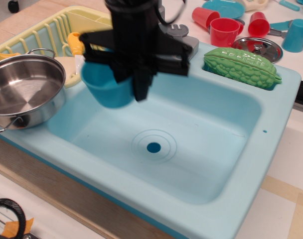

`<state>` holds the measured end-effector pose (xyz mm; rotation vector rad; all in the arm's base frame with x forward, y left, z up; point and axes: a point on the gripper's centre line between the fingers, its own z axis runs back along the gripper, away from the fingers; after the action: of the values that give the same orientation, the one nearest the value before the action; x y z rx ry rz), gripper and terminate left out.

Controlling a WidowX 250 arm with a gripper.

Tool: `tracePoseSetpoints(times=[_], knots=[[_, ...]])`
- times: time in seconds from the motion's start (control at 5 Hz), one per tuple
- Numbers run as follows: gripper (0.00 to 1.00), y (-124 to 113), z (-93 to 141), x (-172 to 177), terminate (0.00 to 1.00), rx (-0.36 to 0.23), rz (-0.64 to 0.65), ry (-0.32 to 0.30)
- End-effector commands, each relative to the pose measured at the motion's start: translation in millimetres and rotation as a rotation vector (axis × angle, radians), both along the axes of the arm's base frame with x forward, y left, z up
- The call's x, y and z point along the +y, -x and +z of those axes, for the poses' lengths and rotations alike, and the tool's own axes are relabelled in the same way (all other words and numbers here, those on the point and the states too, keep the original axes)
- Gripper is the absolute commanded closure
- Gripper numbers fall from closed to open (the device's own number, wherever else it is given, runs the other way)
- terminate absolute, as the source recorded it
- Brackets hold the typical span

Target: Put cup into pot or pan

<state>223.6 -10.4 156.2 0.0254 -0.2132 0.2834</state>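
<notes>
The medium-blue cup (pixel 106 87) hangs upright in the air over the left part of the light-blue sink (pixel 201 164), held at its rim by my black gripper (pixel 133 83), which is shut on it. The cup is well above the sink floor and to the right of the shiny steel pot (pixel 24 92). The pot stands empty on the sink's left rim, with wire loop handles front and back. The cup is apart from the pot.
A yellow dish rack (pixel 67 30) with an orange item stands behind the pot. A green bumpy vegetable (pixel 241 67) lies on the sink's back right rim. Red cups (pixel 224 30), a turquoise cup (pixel 295 34) and a flat steel dish (pixel 256 46) stand behind.
</notes>
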Motion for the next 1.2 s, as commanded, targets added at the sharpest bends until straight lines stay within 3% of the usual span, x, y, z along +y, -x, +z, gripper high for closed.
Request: tracePoseSetpoints(times=[0.0,0.4,0.6,1.0], knots=[[1.0,9.9,27.4,45.5,0.0,-0.067,0.075,-0.015],[1.0,20.5,19.0,82.9,0.0,-0.022,0.119,0.022],[0.0,25.5,13.6,94.7,0.0,0.027,0.126,0.05],[0.0,25.5,13.6,94.7,0.0,0.027,0.126,0.05]])
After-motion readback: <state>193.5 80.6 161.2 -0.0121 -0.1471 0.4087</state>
